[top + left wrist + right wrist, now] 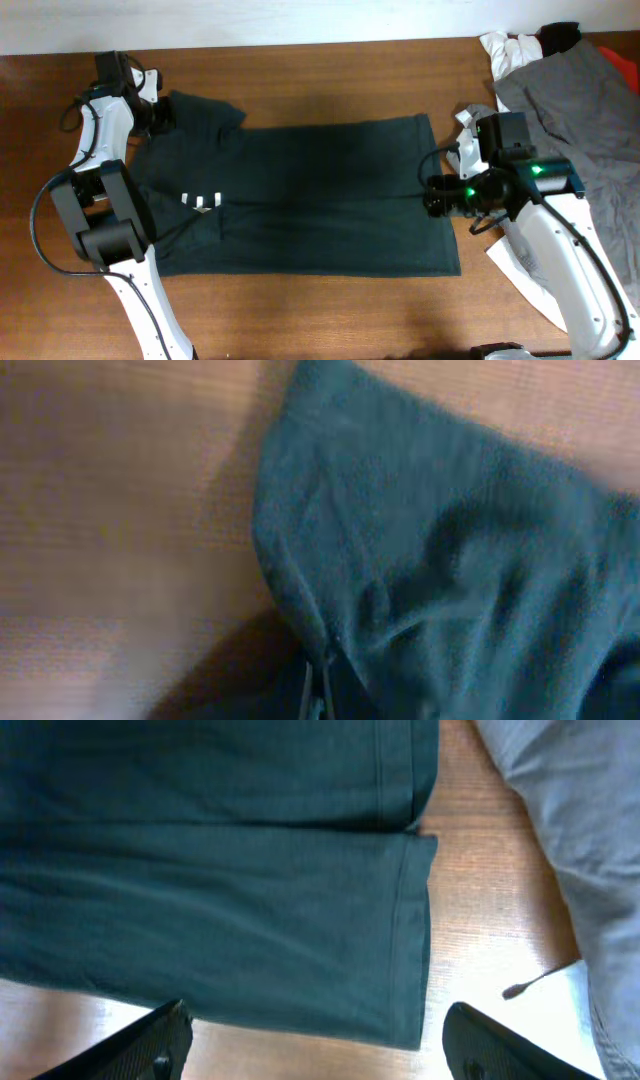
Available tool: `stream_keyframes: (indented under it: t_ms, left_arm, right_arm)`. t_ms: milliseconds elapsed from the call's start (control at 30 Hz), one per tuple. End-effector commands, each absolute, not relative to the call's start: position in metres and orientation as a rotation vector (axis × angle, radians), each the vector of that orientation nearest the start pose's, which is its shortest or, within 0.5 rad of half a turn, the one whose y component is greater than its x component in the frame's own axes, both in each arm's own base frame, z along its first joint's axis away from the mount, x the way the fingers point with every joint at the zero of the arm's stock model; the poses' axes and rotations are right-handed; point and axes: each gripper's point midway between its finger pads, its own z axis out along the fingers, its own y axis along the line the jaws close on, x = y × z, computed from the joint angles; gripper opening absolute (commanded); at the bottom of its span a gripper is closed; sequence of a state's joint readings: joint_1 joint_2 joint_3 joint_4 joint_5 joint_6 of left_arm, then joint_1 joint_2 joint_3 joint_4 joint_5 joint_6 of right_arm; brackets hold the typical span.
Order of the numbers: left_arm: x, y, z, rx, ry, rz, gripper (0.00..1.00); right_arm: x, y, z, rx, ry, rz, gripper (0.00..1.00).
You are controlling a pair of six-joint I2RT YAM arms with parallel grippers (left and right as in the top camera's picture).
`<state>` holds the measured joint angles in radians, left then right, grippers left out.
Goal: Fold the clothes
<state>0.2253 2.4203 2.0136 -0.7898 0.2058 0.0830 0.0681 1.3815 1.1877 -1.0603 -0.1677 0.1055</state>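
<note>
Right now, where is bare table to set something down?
Bare table runs along the far edge above the green shirt and the near edge below it. The right side is crowded by the clothes pile and right arm.

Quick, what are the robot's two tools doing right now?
Left tool: closed, pinching the green shirt, it seems.
Right tool: open, holding nothing.

Prob. a lab setup: my bare wood table [330, 310], plain white wall [300, 15] at top, clothes pile [585, 95] upper right.
</note>
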Motion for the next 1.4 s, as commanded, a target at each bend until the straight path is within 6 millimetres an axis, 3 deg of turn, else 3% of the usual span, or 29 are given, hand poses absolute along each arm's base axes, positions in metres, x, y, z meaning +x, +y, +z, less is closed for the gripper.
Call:
stream_keyframes:
  t_ms: [0,100,300,433,600,733,933,1067,1367]
  left_arm:
    - [0.538,0.085,0.019,-0.16,2.788,-0.231,0.04]
    - [0.526,0.083,0.016,-0.195,2.837,-0.25,0.02]
    - [0.517,0.077,0.016,-0.209,2.87,-0.297,0.0]
    - [0.52,0.074,0.02,-0.205,2.857,-0.324,0.0]
    - [0.521,0.074,0.02,-0.202,2.852,-0.322,0.0]
    - [0.524,0.075,0.021,-0.199,2.839,-0.318,0.01]
    - [0.524,0.075,0.021,-0.199,2.839,-0.318,0.01]
    - [0.524,0.075,0.021,-0.199,2.838,-0.318,0.01]
    - [0.526,0.075,0.021,-0.197,2.832,-0.315,0.01]
  right_arm:
    - [0.327,0.053,0.144,0.006,2.795,0.289,0.84]
    - [0.355,0.048,0.138,0.025,2.79,0.282,0.85]
    - [0.434,0.044,0.129,-0.025,2.816,0.309,0.85]
    - [0.485,0.041,0.107,-0.094,2.808,0.272,0.88]
    - [0.526,0.029,0.066,-0.06,2.789,0.244,0.87]
    - [0.538,0.023,0.049,-0.035,2.769,0.246,0.86]
    - [0.556,0.024,0.04,-0.044,2.715,0.24,0.82]
    - [0.554,0.024,0.023,-0.034,2.745,0.246,0.82]
    - [0.556,0.028,0.006,-0.026,2.751,0.279,0.78]
